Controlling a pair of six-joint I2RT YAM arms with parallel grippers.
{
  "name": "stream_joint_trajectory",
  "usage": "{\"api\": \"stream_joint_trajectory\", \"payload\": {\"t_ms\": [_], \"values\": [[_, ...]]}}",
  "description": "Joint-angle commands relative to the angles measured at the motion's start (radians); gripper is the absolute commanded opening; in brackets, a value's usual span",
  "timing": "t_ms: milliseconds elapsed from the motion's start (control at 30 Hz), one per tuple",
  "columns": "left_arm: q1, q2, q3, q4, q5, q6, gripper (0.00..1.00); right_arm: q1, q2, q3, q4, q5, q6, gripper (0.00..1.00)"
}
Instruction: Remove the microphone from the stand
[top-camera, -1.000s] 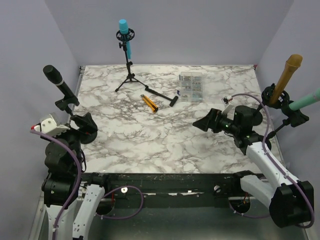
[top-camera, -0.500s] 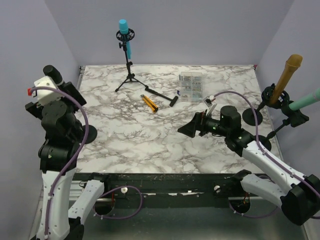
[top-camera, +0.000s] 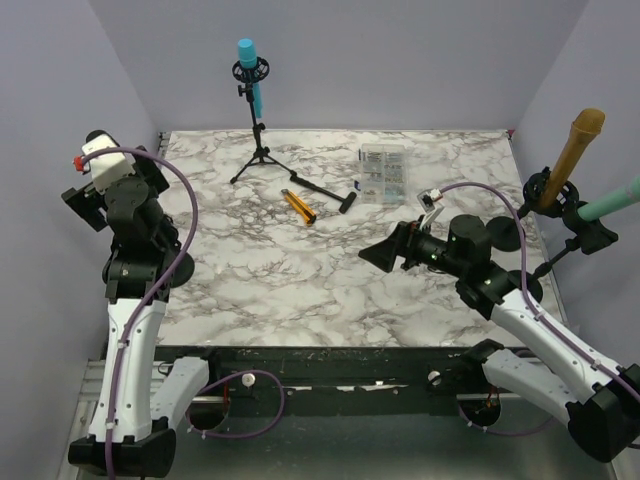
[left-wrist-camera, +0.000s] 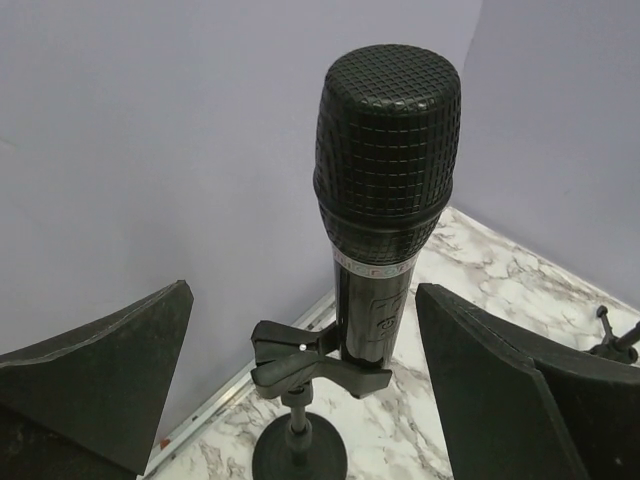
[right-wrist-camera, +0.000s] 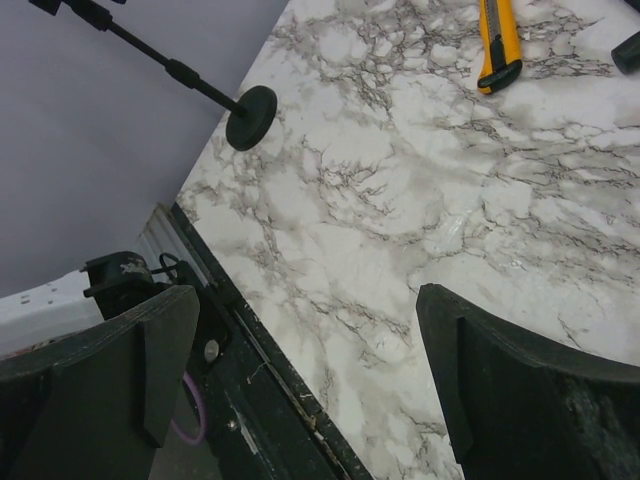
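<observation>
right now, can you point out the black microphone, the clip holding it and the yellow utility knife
black microphone (left-wrist-camera: 388, 130), left wrist view, on its mesh head
clip (left-wrist-camera: 292, 360), left wrist view, on its protruding lever
yellow utility knife (right-wrist-camera: 498, 40), right wrist view, on the middle of its body

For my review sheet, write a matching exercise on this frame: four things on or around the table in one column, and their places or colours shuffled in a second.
Things
1. black microphone
2. blue microphone
3. knife
4. clear box

Places or colours
A. yellow, lying flat on the table
B. clipped in a round-base stand at the table's left edge
C. right of the knife, towards the far edge
D. on a tripod at the far edge

Pairs: 1-B, 2-D, 3-A, 4-C
</observation>
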Motion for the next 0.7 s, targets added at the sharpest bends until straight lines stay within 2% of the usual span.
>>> {"api": "stream_joint_trajectory", "payload": {"t_ms": [0,167,333,467,667], "values": [[0.016,0.023,-0.047,0.17,0.002,0.046,0.95,0.007,-0.017,-0.009,0.036,0.024,0.021,1.0],[0.03,0.034,-0.107,0.27,0.011,0.074,0.87,0.006,-0.016,-0.001,0.018,0.022,0.027,1.0],[0.036,0.039,-0.148,0.349,0.03,0.097,0.68,0.006,-0.036,0.0,-0.007,0.039,0.031,1.0],[0.036,0.058,-0.169,0.395,0.071,0.128,0.62,0.007,-0.053,-0.009,-0.009,0.044,0.041,1.0],[0.063,0.079,-0.184,0.386,0.133,0.128,0.38,0.007,-0.042,-0.01,-0.03,0.05,0.051,1.0]]}}
